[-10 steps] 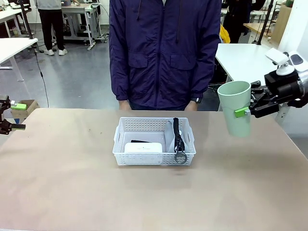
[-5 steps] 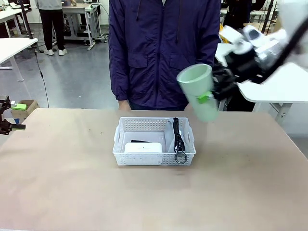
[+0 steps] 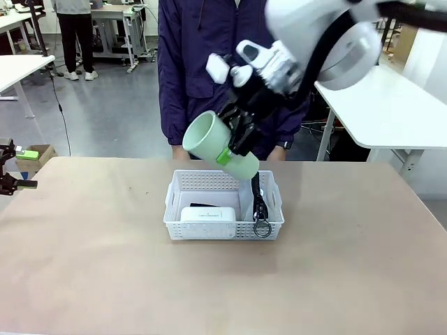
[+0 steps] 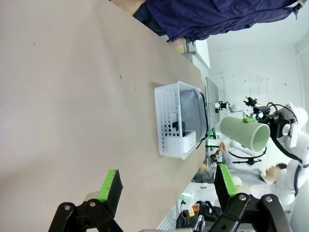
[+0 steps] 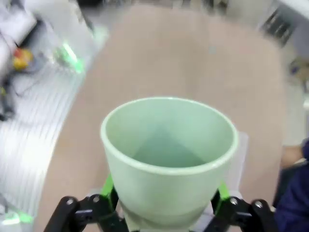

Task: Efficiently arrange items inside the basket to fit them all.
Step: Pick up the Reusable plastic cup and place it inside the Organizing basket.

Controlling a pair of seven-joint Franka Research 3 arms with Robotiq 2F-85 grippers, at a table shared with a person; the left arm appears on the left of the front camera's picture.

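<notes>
My right gripper (image 3: 231,149) is shut on the pale green cup (image 3: 215,145). It holds the cup tilted, mouth toward the upper left, just above the far rim of the white basket (image 3: 209,226). In the right wrist view the cup (image 5: 169,145) sits between the green pads (image 5: 109,187). Inside the basket lie a white box (image 3: 207,213), a black stapler (image 3: 201,205) behind it, and a grey pouch (image 3: 247,201) whose black strap and metal ring (image 3: 262,228) hang over the front rim. My left gripper (image 4: 166,187) is open and holds nothing, at the table's far left edge (image 3: 15,171).
A person in a dark blue jacket (image 3: 209,77) stands close behind the basket at the table's far edge. The left wrist view shows the basket (image 4: 169,123) and the cup (image 4: 244,134) far off across bare tan tabletop (image 4: 72,96). White tables stand to the right.
My right arm has swung the cup from the table's right side leftward to above the basket, tipping it from upright to slanted. The left arm and the basket's contents have not moved.
</notes>
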